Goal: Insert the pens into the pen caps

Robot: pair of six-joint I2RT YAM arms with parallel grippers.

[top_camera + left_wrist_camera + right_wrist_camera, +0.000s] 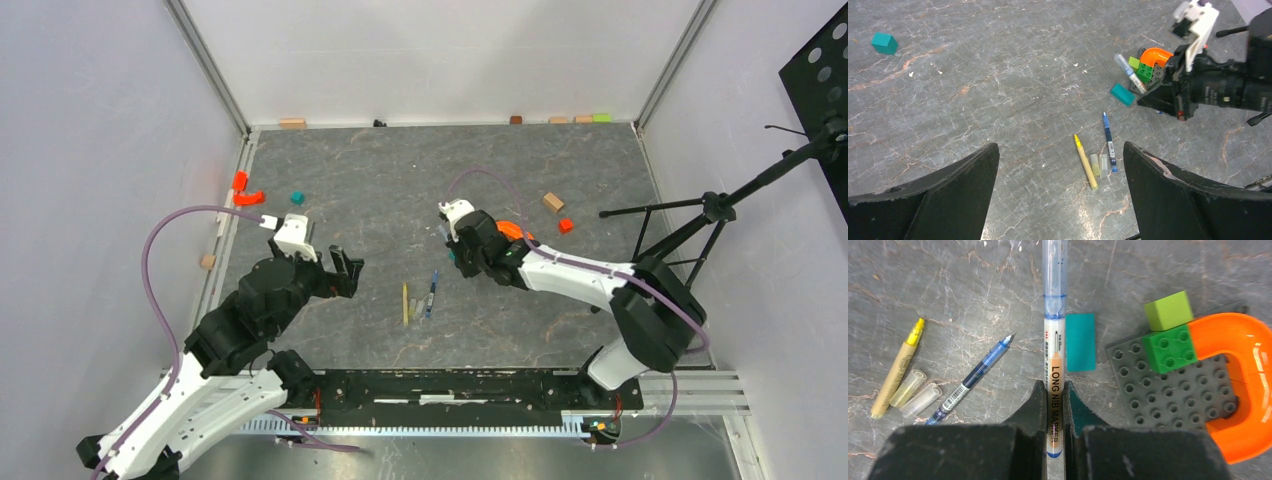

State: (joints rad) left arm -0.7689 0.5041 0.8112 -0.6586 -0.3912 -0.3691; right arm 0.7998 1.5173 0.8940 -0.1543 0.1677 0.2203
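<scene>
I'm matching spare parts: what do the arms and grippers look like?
The left arm and right arm: white links, black joints, looping purple cable. Black fingers; white blocks at the wrists.

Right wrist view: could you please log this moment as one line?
right jaws shut on long-nib marker | left jaws open | yellow pen, blue pen, two caps loose
</scene>
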